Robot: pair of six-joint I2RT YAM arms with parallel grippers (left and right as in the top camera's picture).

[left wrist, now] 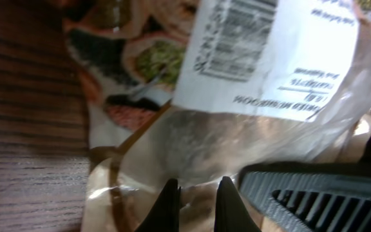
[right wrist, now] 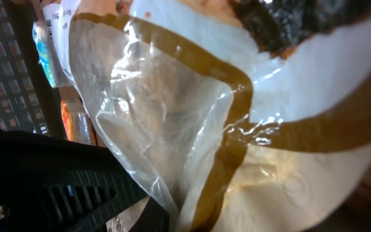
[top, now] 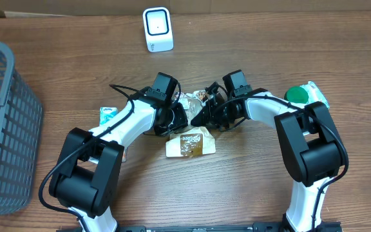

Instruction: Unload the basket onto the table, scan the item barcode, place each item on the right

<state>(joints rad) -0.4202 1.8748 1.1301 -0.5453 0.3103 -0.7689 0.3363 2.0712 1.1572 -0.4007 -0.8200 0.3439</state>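
Overhead view showed both arms meeting at mid-table. Left gripper was closed, pinching the lower edge of the mushroom packet; its barcode label lay beyond the fingertips, tilted. Right gripper was closed, apparently on the packet's opposite side. Recommendation: draw the film taut between both jaws, then turn the label squarely toward the scanner standing beyond them.

Bag: clear crinkled film with a brown band and cream print, close ahead of the gripper, which is closed on its lower edge. Left of the fingers: black ribbed piece. Beyond: blue-printed packets and a blurred orange item.
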